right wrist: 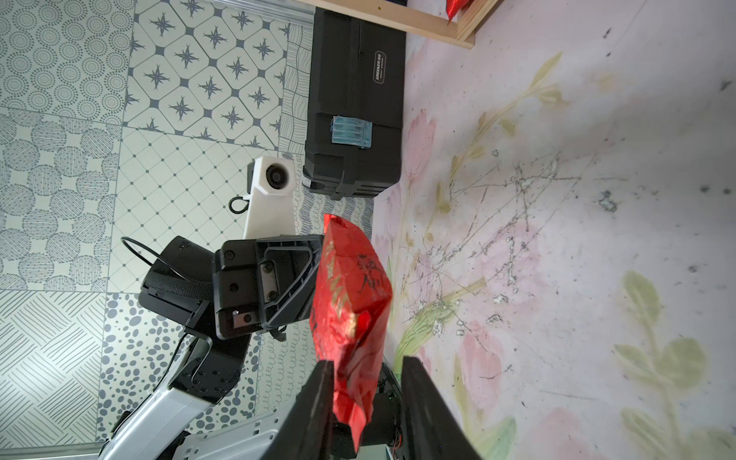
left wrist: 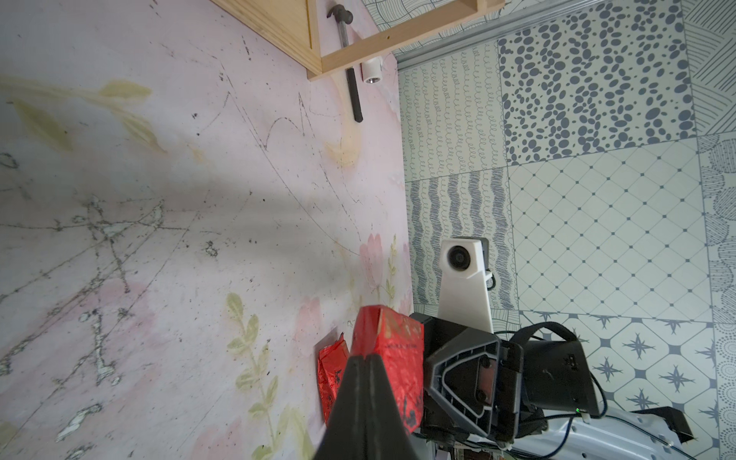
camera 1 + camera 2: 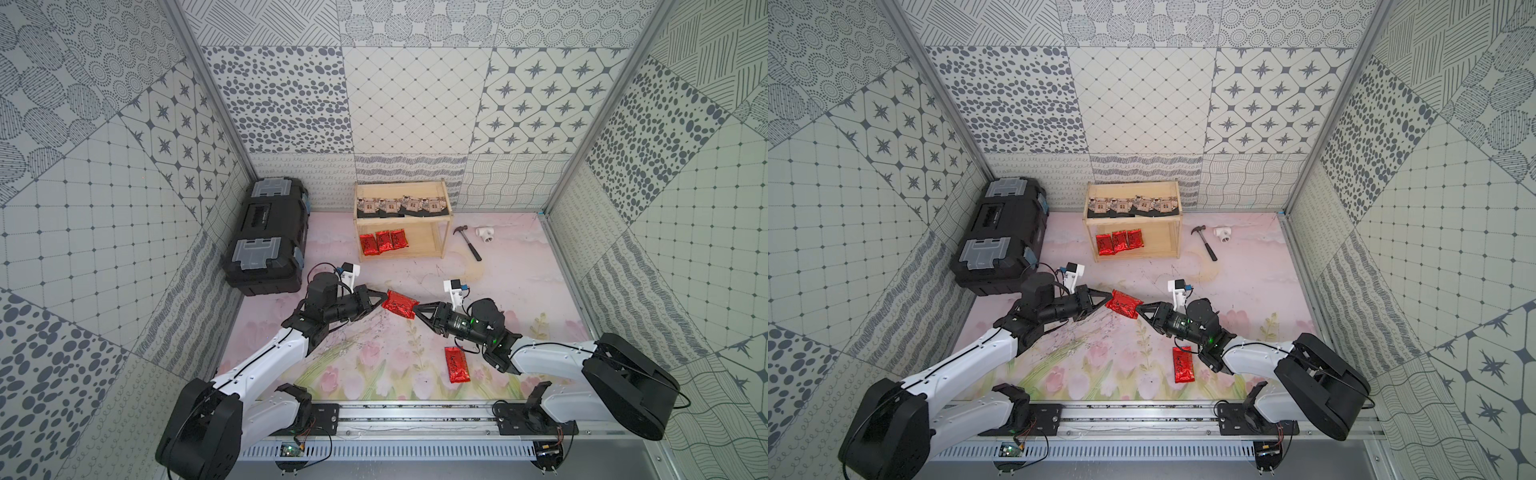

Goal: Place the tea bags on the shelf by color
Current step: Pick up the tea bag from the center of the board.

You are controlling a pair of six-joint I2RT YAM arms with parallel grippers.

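A red foil tea bag [image 3: 400, 304] hangs in the air between my two grippers. My left gripper [image 3: 384, 300] is shut on one end of it [image 2: 392, 350]. My right gripper [image 1: 364, 364] stands open around the other end: one finger touches the foil and the other is apart from it. Another red tea bag [image 3: 456, 364] lies flat on the table near my right arm. The light-wood shelf [image 3: 399, 221] stands at the back, with several black tea bags [image 3: 401, 205] on its upper board and three red tea bags [image 3: 383, 242] on its lower board.
A large black toolbox [image 3: 268, 235] with grey latches stands at the back left, close behind my left arm. A hammer [image 3: 469, 243] and a white pipe fitting [image 3: 485, 235] lie to the right of the shelf. Patterned walls enclose the table.
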